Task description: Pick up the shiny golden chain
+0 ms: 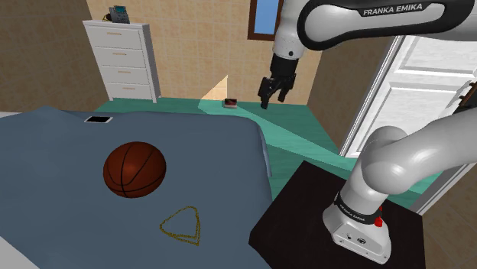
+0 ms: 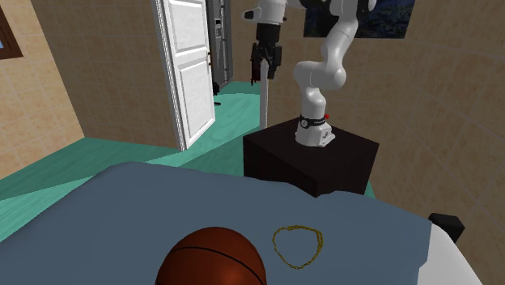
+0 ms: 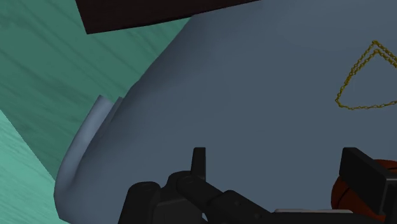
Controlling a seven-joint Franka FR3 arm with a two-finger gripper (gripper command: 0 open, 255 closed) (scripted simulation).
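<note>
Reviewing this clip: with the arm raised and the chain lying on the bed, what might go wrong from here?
1. The golden chain lies flat on the blue-grey bedcover. The open gripper may pinch fabric or miss the thin links.
2. The basketball sits close beside the chain. A descending gripper might nudge it, and it could roll onto the chain.
3. The gripper hangs high and well away from the chain, so the long approach leaves room for misalignment.

The chain [image 1: 181, 226] is shiny gold, the basketball [image 1: 134, 170] is orange-brown with thin black lines, the bed cover [image 1: 53, 160] is plain grey-blue, the floor [image 1: 306, 126] is teal with faint streaks, the wall [image 2: 97, 73] is tan with a tile pattern and the gripper [image 1: 273, 99] is all black.
</note>
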